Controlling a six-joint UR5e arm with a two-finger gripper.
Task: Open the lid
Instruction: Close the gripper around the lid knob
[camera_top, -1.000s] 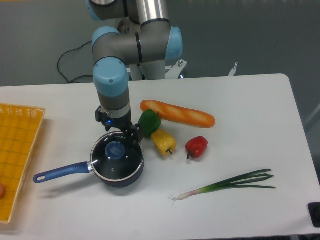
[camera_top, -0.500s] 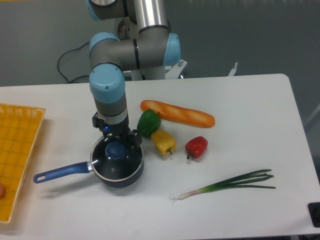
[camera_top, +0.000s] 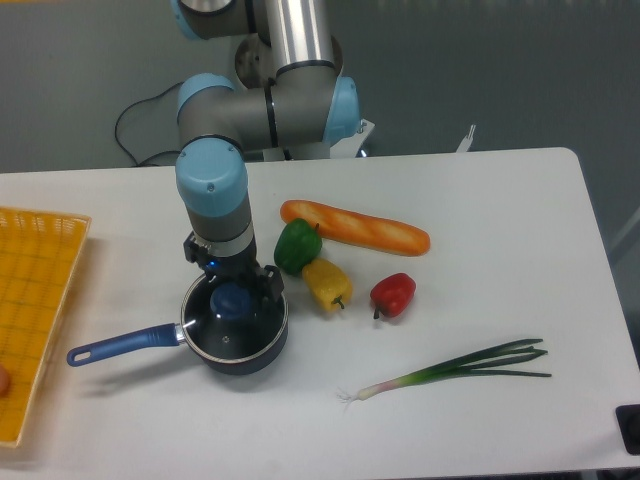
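Note:
The round glass lid (camera_top: 237, 330) with its metal rim rests flat on the dark blue saucepan (camera_top: 150, 340), whose long handle points left. The lid's blue knob (camera_top: 231, 300) sits at its centre. My gripper (camera_top: 233, 290) hangs straight down above and behind the knob, its dark fingers apart. The fingers are spread, but not yet around the knob.
Just right of the pan lie a green pepper (camera_top: 297, 246), a yellow pepper (camera_top: 326, 284) and a red pepper (camera_top: 393, 294). A baguette (camera_top: 355, 227) lies behind them. A spring onion (camera_top: 455, 368) lies at the front right. An orange tray (camera_top: 35, 315) sits at the left edge.
The gripper has moved left and down from the pan's far rim towards the lid's knob. The lid and pan have not moved.

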